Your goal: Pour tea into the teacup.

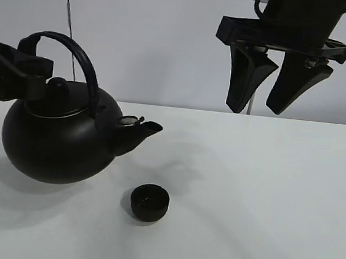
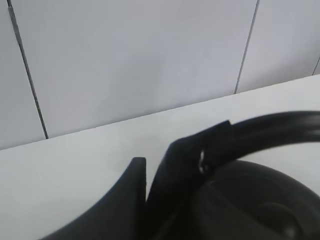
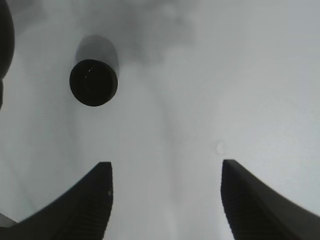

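The left fingers [image 2: 120, 202] are clamped on the arched handle of the black kettle [image 1: 57, 139], which hangs below them with its lid on, contents hidden. The teacup [image 1: 149, 202] stands on the white worktop [image 1: 277, 196] near the spout, its dark inside unreadable, well below the partly open, empty right fingers [image 1: 247, 75].

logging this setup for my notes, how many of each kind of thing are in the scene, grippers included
kettle: 1
teacup: 1
gripper: 2, the left gripper and the right gripper
total: 4
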Tool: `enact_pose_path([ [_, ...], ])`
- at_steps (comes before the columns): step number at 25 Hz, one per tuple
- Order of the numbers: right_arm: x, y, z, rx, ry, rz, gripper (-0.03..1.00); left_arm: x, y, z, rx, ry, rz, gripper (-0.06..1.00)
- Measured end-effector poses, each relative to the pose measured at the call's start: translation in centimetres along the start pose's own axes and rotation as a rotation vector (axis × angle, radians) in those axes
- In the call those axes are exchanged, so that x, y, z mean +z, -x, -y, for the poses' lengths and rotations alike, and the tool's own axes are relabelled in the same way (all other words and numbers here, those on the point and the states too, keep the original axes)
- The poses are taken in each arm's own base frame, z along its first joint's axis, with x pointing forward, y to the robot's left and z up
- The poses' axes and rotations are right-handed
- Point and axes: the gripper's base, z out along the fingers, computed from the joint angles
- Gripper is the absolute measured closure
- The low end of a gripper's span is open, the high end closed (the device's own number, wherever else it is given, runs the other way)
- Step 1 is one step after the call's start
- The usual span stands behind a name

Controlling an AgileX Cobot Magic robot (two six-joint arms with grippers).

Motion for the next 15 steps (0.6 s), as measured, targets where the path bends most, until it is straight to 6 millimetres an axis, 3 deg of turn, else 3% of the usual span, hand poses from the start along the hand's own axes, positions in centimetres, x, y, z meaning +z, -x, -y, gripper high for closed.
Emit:
enact_pose_path([
  [11, 0.0, 0.0, -0.1, 0.003, 0.006, 0.001, 0.54, 2.8, -1.8, -0.1, 0.076, -0.003, -0.115, 0.81],
  [15, 0.0, 0.0, -0.1, 0.003, 0.006, 0.001, 0.54, 3.0, -1.9, -0.2, 0.093, -0.002, -0.118, 0.81],
])
